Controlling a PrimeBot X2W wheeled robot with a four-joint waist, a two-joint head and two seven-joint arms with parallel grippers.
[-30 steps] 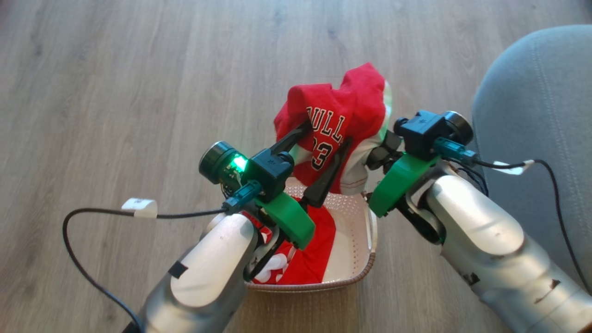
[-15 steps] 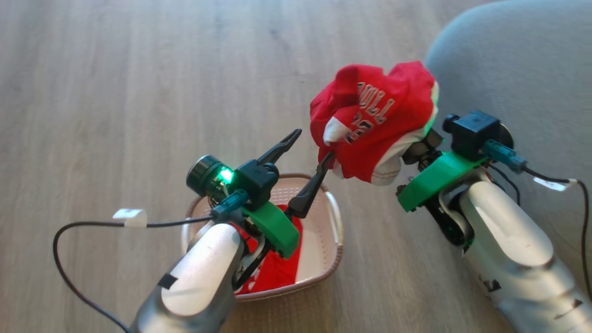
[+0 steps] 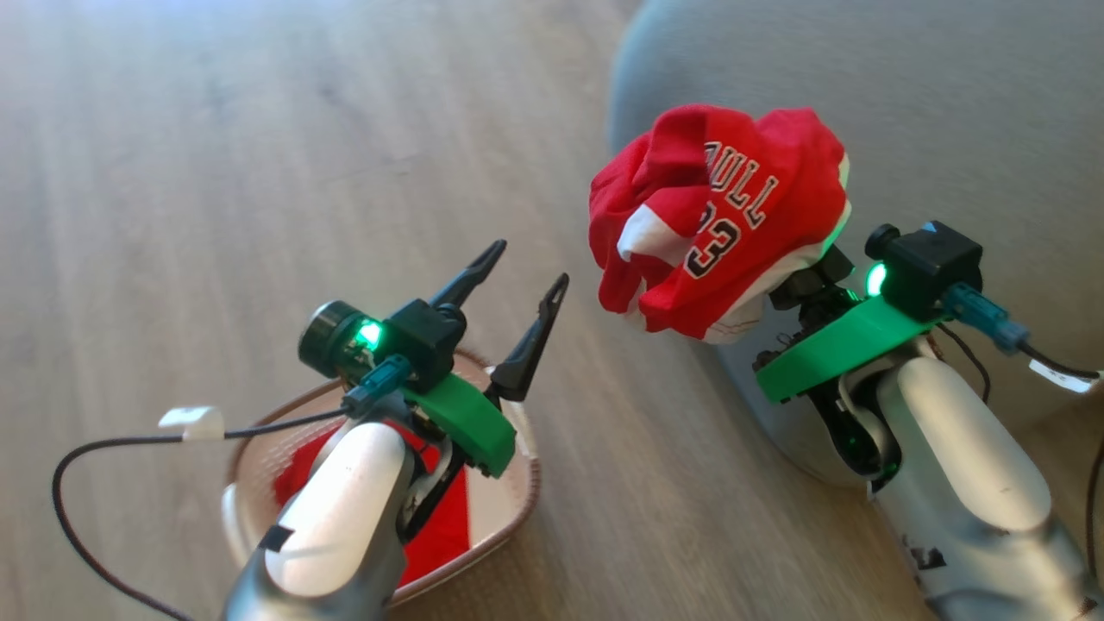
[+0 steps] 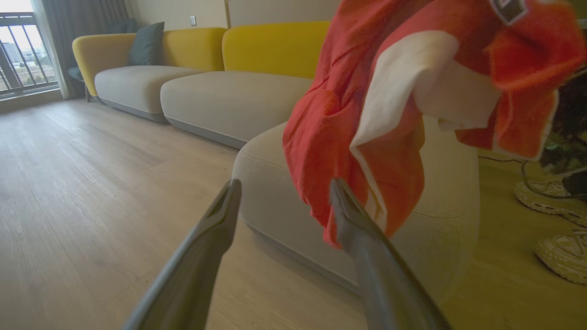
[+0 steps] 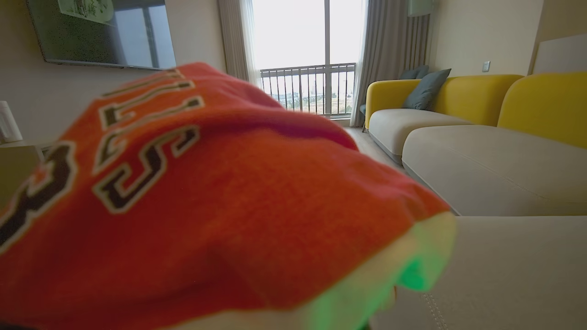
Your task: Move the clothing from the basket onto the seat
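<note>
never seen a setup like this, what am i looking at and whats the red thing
It is a two-armed wheeled robot. One picture looks down from its head; the other two come from cameras on its left and right wrists, looking along each tool's fingers. The right tool, shut, holds a red jersey up near the edge of the grey seat. The left tool is open and empty, its arm above a cream basket on the wooden floor, with more red clothing in it.
</note>
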